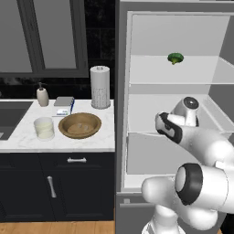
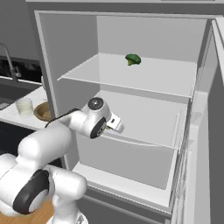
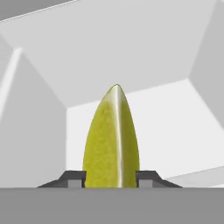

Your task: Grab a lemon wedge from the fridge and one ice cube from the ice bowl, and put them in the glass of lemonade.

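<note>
Pinching lemon wedge (image 3: pixel 112 140) between both fingertips (image 3: pixel 73 178), low centre of hand view, inside fridge (image 1: pixel 173 96). Probably light, soft, slippery; best gripped across flat flanks.

Kitchen counter and broccoli, seen from both sides.

Green broccoli (image 1: pixel 175 58) alone on an upper white shelf (image 1: pixel 151 73). White towel roll (image 1: pixel 100 86) upright at the back of the marble counter (image 1: pixel 27 132), beige soap bottle (image 1: pixel 42 96) further left near the dark sink (image 1: pixel 11 116), grey-topped white and blue box between them. Dark cabinets (image 1: pixel 55 187) below, wood floor (image 1: pixel 55 227) at the bottom.
</note>
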{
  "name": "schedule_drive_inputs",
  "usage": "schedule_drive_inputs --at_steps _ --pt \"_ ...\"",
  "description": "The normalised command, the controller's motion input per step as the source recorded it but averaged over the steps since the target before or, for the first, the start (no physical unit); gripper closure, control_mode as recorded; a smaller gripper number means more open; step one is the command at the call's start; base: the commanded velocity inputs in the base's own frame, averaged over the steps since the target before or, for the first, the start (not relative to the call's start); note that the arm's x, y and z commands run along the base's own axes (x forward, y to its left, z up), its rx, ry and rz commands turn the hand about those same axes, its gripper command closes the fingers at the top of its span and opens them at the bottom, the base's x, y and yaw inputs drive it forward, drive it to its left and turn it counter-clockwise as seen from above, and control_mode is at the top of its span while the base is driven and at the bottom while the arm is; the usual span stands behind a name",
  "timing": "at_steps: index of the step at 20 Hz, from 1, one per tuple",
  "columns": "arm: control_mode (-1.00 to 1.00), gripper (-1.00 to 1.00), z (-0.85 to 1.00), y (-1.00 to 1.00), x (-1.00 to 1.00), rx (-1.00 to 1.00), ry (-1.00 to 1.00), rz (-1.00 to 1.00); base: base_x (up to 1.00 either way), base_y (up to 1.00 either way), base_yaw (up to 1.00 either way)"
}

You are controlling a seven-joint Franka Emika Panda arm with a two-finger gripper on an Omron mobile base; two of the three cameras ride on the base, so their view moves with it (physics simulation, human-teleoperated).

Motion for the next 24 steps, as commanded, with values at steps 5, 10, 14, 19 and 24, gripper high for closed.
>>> schedule_drive_inputs --at_steps 5,10,14,19,24 --pt "-1.0 1.0 0.52 0.01 -0.88 -0.05 0.02 0.08 0.0 0.0 0.0" --pt "-1.0 1.0 0.69 0.14 -0.69 -0.09 0.0 0.14 0.0 0.0 0.0" --pt "-1.0 1.0 0.65 0.39 -0.49 -0.1 0.0 0.21 0.0 0.0 0.0" --pt "-1.0 1.0 0.37 0.46 -0.65 -0.1 0.0 0.15 0.0 0.0 0.0" --pt "-1.0 1.0 0.28 0.13 -0.87 -0.03 -0.02 0.08 0.0 0.0 0.0"
